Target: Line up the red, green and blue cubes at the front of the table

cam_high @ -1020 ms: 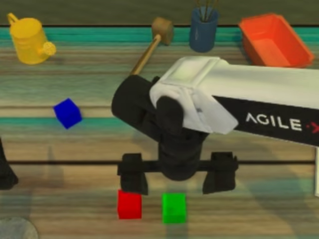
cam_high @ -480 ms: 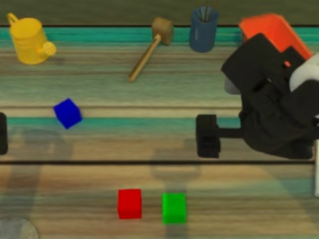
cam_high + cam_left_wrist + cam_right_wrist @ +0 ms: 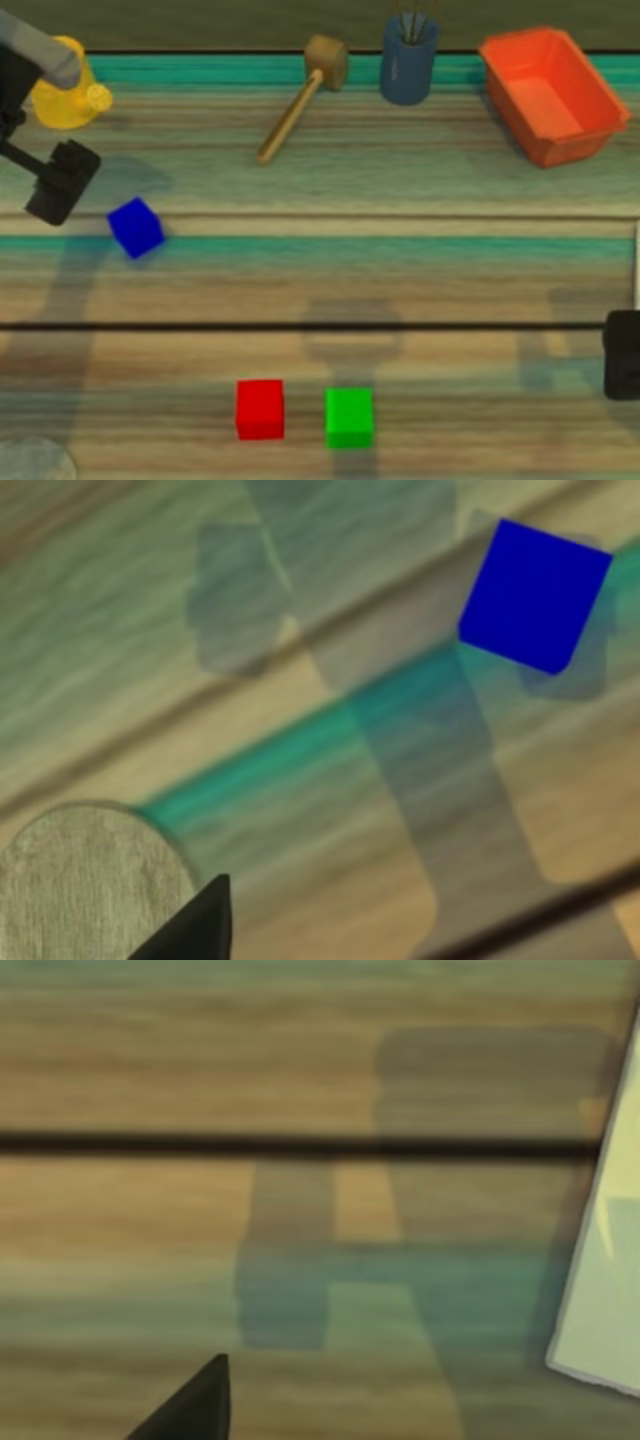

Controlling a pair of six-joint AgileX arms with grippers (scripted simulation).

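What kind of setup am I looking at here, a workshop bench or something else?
Likely a simulated tabletop test scene, not a real workshop: a striped plank table with unrelated props, a yellow watering can, a wooden mallet and an orange bin.

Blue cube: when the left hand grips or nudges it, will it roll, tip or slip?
The blue cube looks rigid and flat-faced, so probably slides rather than rolls. It sits turned against the table's planks, so the left hand may need aligning, or it could twist.
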